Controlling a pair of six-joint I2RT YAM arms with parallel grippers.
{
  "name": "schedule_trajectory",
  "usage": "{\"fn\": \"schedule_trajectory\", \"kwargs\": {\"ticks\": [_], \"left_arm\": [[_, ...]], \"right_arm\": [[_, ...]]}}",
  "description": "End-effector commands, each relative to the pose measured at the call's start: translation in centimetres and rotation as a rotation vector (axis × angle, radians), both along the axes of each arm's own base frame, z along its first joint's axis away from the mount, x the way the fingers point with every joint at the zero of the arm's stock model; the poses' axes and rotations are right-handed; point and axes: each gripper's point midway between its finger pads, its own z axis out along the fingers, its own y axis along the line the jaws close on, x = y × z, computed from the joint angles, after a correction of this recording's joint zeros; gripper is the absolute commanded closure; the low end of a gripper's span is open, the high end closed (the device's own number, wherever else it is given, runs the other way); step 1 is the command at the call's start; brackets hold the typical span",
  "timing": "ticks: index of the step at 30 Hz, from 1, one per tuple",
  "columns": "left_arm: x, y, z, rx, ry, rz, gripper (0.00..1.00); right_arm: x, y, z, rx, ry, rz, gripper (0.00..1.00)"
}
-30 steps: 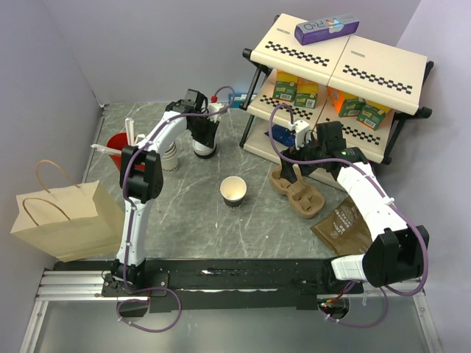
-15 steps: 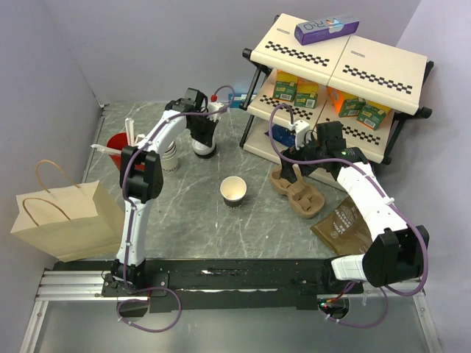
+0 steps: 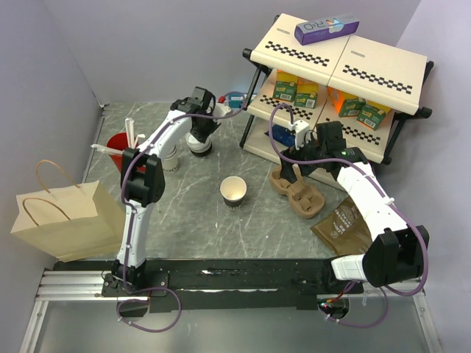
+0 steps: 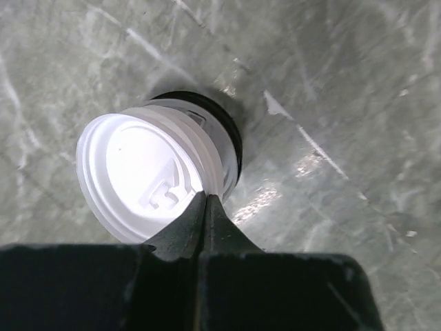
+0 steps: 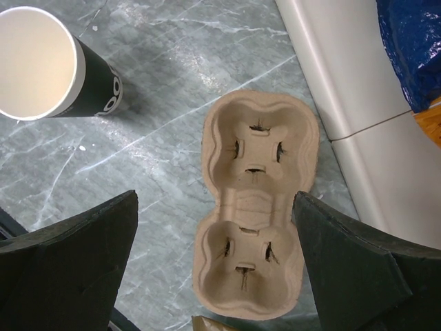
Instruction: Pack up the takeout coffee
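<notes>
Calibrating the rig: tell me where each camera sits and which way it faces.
Top external: high behind the bases, looking down on the table; left arm and right arm show whole.
Left wrist: on the left arm, looking down at the white cup lids; left jaws shut at bottom edge.
Right wrist: on the right arm, looking down at the cup carrier and open cup; right jaws open at lower corners.
Shared: top external and right wrist both show cup carrier and open cup.

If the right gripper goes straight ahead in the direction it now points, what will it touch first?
Most likely the cardboard cup carrier. In the wrist view it lies directly ahead, centred between the fingers of the open right gripper, and nothing shows in between. How far away it is, I cannot tell.
</notes>
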Motion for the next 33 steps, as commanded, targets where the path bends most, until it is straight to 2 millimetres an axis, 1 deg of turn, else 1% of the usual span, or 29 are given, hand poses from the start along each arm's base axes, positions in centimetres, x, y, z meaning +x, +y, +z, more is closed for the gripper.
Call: {"fn": "schedule_trajectory", "kwargs": {"ticks": [1, 3, 4, 5, 6, 8, 9, 10, 11, 12, 13, 15, 17, 18, 19, 22, 23, 25, 26, 31, 33], "left_arm": [[-0.8, 0.3, 3.0, 0.129, -0.099, -0.042, 0.99], [-1.3, -0.6, 3.2, 0.038, -0.065, -0.023, 0.99], [-1.1, -0.5, 3.5, -0.004, -0.052, -0.005, 0.99], [-1.4, -1.2, 3.5, -0.053, -0.024, -0.009, 0.99], [-1.4, -1.1, 3.4, -0.066, -0.006, 0.032, 0.99], [-0.7, -0.7, 3.5, -0.052, -0.02, 0.082, 0.99], [-0.4, -0.7, 4.3, -0.071, -0.041, 0.112, 0.99], [-0.5, -0.5, 4.0, -0.066, -0.041, 0.123, 0.99], [-0.4, -0.2, 4.0, -0.057, -0.056, 0.135, 0.99], [-0.7, 0.1, 4.0, -0.052, -0.062, 0.14, 0.99], [-0.4, 0.2, 4.2, -0.053, -0.08, 0.145, 0.99], [-0.5, 0.2, 4.7, -0.053, -0.089, 0.139, 0.99], [-0.7, 0.3, 4.5, -0.043, -0.077, 0.134, 0.99], [-0.4, 0.8, 4.6, -0.013, -0.09, 0.147, 0.99], [-0.6, 0.9, 4.2, -0.001, -0.073, 0.148, 0.96], [-1.0, 0.5, 4.7, -0.024, -0.051, 0.149, 0.92], [-1.2, 0.5, 4.8, -0.028, -0.043, 0.153, 0.87], [-1.7, 0.3, 4.8, -0.029, -0.041, 0.151, 0.8], [-1.8, 0.3, 4.8, -0.026, -0.041, 0.146, 0.79], [-2.2, 0.4, 4.4, -0.014, -0.03, 0.135, 0.83], [-2.6, -0.1, 3.8, -0.034, 0.003, 0.107, 0.79]], "right_arm": [[0.3, 0.1, 1.7, 0.023, -0.059, 0.007, 0.0], [0.1, 0.2, 1.5, 0.025, -0.054, 0.01, 0.0], [0.1, 0.2, 1.4, 0.026, -0.053, 0.007, 0.0], [0.1, 0.2, 1.5, 0.028, -0.054, 0.01, 0.0], [0.1, 0.1, 1.5, 0.027, -0.055, 0.005, 0.0], [0.1, 0.1, 1.6, 0.026, -0.061, 0.006, 0.0], [0.1, 0.1, 1.7, 0.023, -0.065, 0.008, 0.0], [0.0, 0.1, 1.6, 0.021, -0.063, 0.007, 0.0], [0.0, 0.0, 1.6, 0.019, -0.065, 0.005, 0.0], [0.0, 0.0, 1.6, 0.021, -0.068, 0.006, 0.0], [-0.2, 0.1, 1.4, 0.025, -0.06, 0.009, 0.0], [-0.3, 0.1, 1.4, 0.031, -0.058, 0.007, 0.0], [-0.3, 0.2, 1.3, 0.035, -0.054, 0.01, 0.0], [-0.4, 0.2, 1.2, 0.036, -0.053, 0.008, 0.0], [-0.3, 0.2, 1.3, 0.035, -0.053, 0.009, 0.0], [-0.2, 0.3, 1.4, 0.037, -0.057, 0.008, 0.0], [-0.2, 0.2, 1.4, 0.035, -0.057, 0.008, 0.0], [-0.3, 0.3, 1.3, 0.036, -0.056, 0.009, 0.0], [-0.2, 0.2, 1.3, 0.036, -0.056, 0.005, 0.0], [-0.3, 0.3, 1.3, 0.044, -0.052, 0.007, 0.0], [-0.2, 0.4, 1.3, 0.044, -0.049, 0.01, 0.0]]}}
